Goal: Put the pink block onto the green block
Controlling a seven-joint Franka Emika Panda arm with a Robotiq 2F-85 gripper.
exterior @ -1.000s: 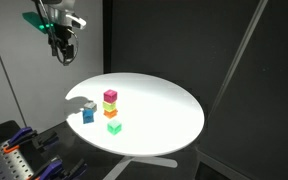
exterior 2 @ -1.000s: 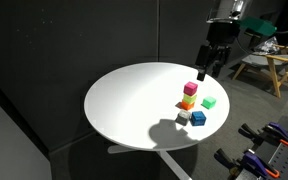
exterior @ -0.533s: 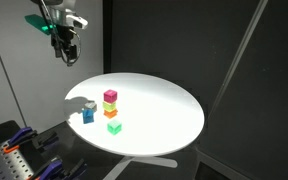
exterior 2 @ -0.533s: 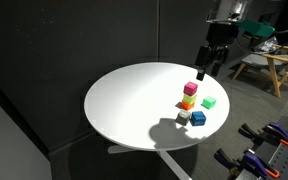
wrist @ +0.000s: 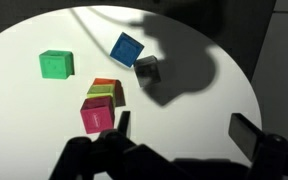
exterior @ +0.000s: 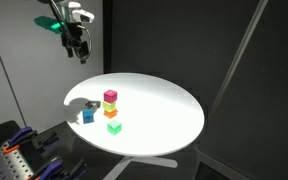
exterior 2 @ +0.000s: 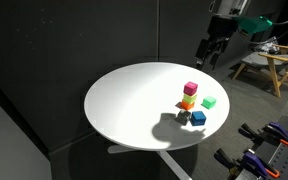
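Note:
The pink block sits on top of a small stack, over a yellow-lime cube and an orange cube, on the round white table; it also shows in an exterior view and in the wrist view. The green block lies alone on the table beside the stack, also seen in an exterior view and the wrist view. My gripper hangs high above the table's far edge, open and empty; in the wrist view its fingers frame bare table.
A blue cube and a small grey cube lie next to the stack. Dark curtains surround the table. Clamps and tools lie on a bench below, and a wooden armchair stands behind.
The gripper has moved up and sideways, farther over the table's edge, still open. The blocks have not moved.

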